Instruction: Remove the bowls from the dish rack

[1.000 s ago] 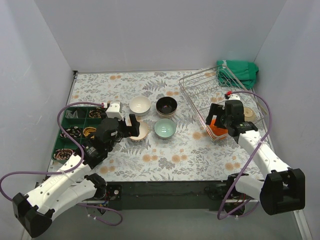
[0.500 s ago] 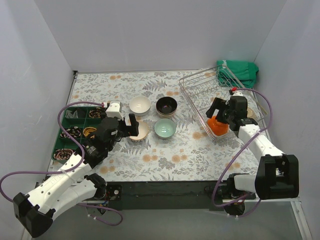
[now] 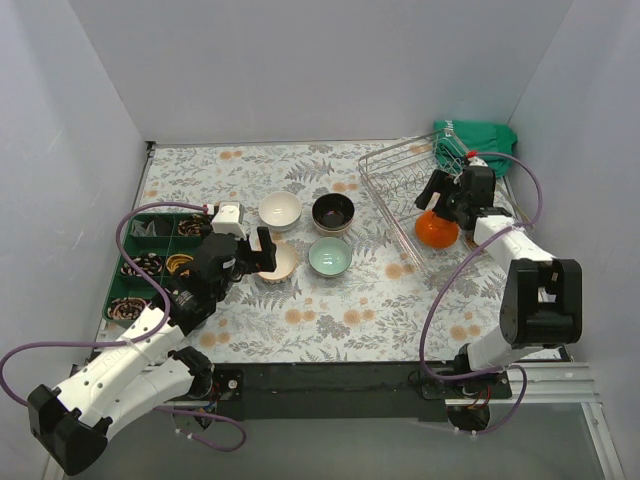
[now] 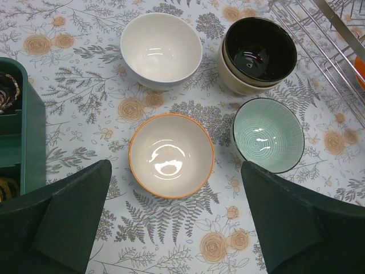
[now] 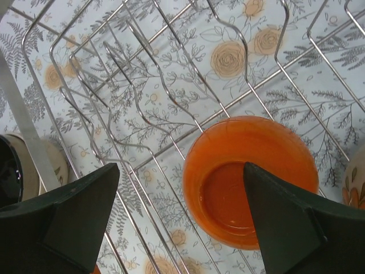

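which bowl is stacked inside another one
The glossy dark bowl: it sits nested in a cream bowl, while the white bowl, teal bowl and orange-rimmed bowl stand alone.

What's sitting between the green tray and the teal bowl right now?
The orange-rimmed bowl, upright on the floral cloth and touching neither the teal bowl nor the green tray. The left wrist view shows it most clearly.

Nothing legible from where I stand: no words, labels, brands, numbers or signs on the bowls (image 4: 171, 155), the rack (image 3: 396, 186), the tray (image 3: 150, 240) or the desk (image 3: 330, 320). The desk's cover bears only a flower-and-fern print.
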Robot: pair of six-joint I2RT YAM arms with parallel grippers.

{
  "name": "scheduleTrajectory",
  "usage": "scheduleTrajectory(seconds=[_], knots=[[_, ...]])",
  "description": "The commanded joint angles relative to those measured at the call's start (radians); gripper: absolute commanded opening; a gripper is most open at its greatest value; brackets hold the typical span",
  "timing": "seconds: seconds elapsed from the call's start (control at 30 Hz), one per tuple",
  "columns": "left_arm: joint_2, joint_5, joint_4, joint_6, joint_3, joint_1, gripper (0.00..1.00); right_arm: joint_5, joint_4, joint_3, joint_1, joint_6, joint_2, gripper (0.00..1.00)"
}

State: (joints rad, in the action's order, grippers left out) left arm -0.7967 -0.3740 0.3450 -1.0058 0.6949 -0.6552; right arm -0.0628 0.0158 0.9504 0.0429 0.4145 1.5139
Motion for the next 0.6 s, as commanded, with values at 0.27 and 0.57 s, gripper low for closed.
scheduleTrajectory(seconds=[0.27, 0.57], knots=[[0.014, 0.007, 0.011, 0.015, -0.012, 0.012, 0.98, 0.159, 0.056, 0.093, -0.005, -0.161, -0.016, 0.98], [0.022, 0.021, 0.012, 0.013, -0.012, 0.022, 0.98, 0.322, 0.07, 0.033, 0.109, -0.347, -0.067, 0.95]])
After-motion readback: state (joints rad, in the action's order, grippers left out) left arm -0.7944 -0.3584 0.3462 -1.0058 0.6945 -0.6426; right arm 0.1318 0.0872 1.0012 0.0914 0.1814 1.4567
